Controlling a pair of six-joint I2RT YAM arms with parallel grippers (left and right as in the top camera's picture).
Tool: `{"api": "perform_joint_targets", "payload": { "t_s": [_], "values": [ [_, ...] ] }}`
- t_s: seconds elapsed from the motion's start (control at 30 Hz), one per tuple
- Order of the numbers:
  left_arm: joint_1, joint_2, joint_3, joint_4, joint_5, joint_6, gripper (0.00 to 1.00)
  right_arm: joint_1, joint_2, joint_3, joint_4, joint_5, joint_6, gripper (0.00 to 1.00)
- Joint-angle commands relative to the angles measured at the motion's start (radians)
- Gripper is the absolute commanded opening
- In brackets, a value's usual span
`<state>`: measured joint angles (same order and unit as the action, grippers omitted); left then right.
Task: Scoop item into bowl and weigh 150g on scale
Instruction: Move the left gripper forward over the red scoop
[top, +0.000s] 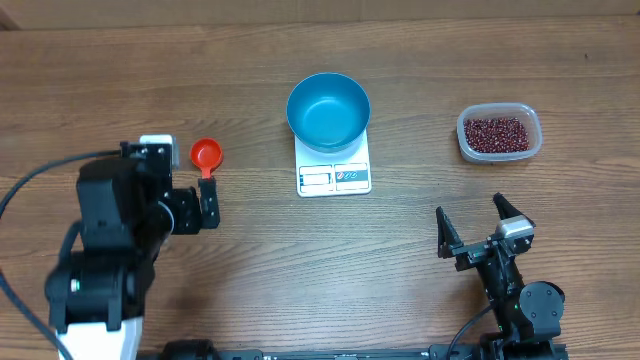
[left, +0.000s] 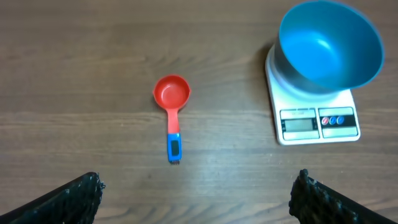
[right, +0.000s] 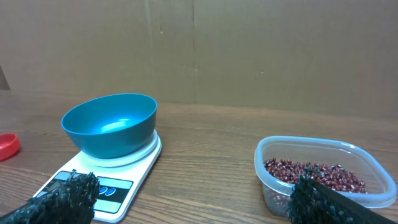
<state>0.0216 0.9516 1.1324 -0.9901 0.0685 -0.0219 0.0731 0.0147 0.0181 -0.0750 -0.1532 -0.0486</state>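
Observation:
The blue bowl (top: 328, 110) stands empty on the white scale (top: 334, 178) at the table's middle. The item, dark red beans (top: 496, 132), fills a clear plastic tub at the right. My left gripper (top: 180, 190) is open at the left, with nothing between its fingers; in its wrist view (left: 198, 186) the bowl (left: 329, 43) and scale (left: 318, 121) lie ahead to the right. My right gripper (top: 470, 215) stands open near the front right, holding nothing. Its wrist view (right: 194, 186) shows the bowl (right: 109, 124) on the scale (right: 134, 168) to the left and the beans (right: 314, 174) to the right.
A red measuring scoop (top: 206, 155) with a blue-tipped handle lies left of the scale, just ahead of my left gripper; the left wrist view shows the scoop (left: 171, 99) too. The clear tub (right: 323, 149) sits close ahead of my right finger. A brown wall stands behind the table.

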Motion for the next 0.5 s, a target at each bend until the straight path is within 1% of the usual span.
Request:
{"api": "perform_joint_targets", "payload": {
  "t_s": [0.0,0.27,0.47],
  "values": [
    [0.006,0.062,0.076,-0.032,0.011,0.016,1.0,0.004,-0.013,-0.01,0.005,-0.002,-0.002,1.0],
    [0.006,0.191,0.187,-0.115,0.06,0.023,1.0,0.004,-0.013,-0.01,0.005,-0.002,-0.002,1.0],
    [0.006,0.223,0.204,-0.14,0.071,0.023,1.0,0.004,-0.013,-0.01,0.005,-0.002,-0.002,1.0]
  ]
}}
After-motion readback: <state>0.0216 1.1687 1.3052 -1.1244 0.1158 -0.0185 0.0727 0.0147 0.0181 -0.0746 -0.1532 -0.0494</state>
